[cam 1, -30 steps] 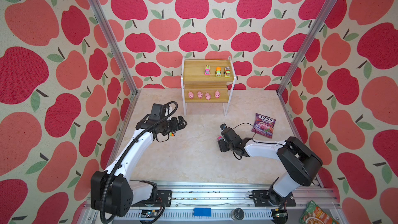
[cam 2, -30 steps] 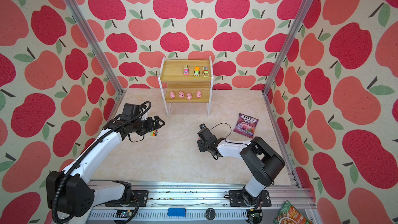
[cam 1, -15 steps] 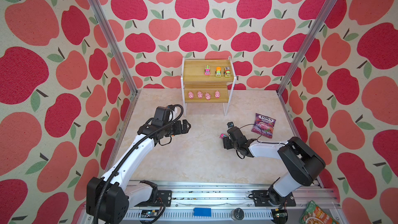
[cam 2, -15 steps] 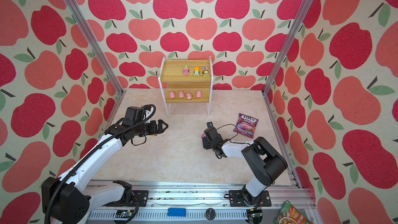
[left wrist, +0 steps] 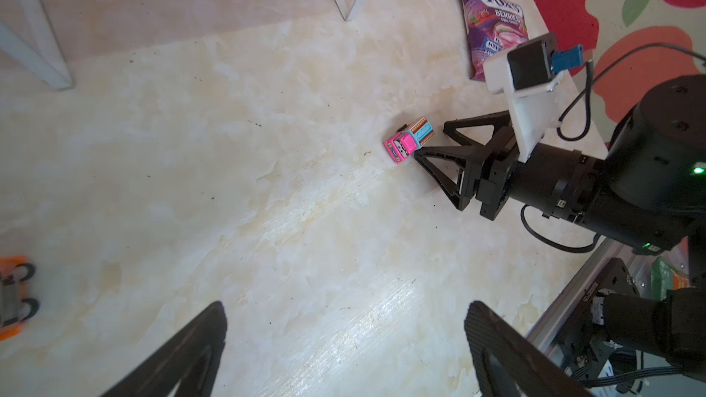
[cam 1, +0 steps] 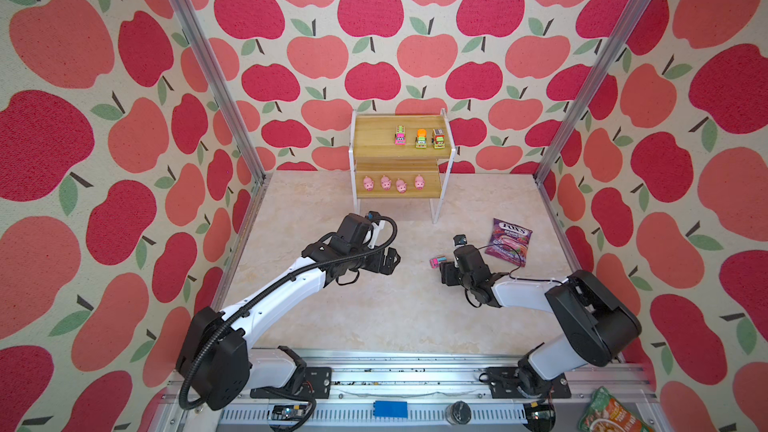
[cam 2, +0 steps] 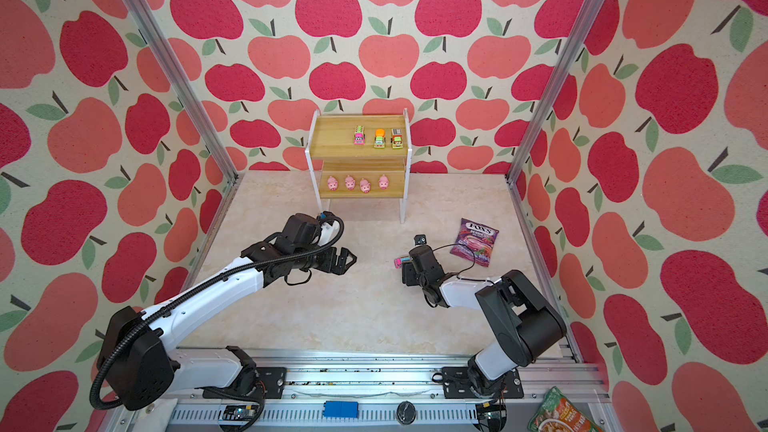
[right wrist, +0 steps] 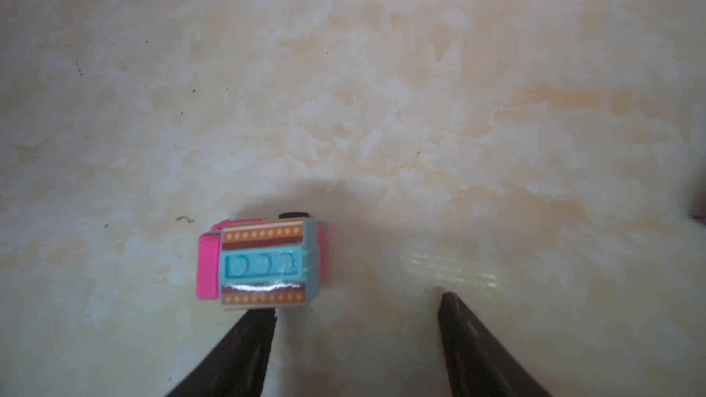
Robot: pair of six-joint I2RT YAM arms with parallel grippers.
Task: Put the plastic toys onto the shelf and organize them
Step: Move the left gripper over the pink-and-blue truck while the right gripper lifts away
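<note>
A pink truck was seen ungrasped just beside the released right gripper; the left gripper was likewise released.

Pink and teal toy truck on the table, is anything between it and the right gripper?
Nothing visible. The pink and teal toy truck sits just beyond one fingertip of the open right gripper, outside the jaws.

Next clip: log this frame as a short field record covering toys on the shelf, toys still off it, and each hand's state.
shelf top tier: three trucks
lower tier: four pigs
on table: pink-and-blue truck, orange truck, candy bag
left hand: open, empty
right hand: open, empty, one fingertip at the pink-and-blue truck
left to shelve: two trucks
</note>
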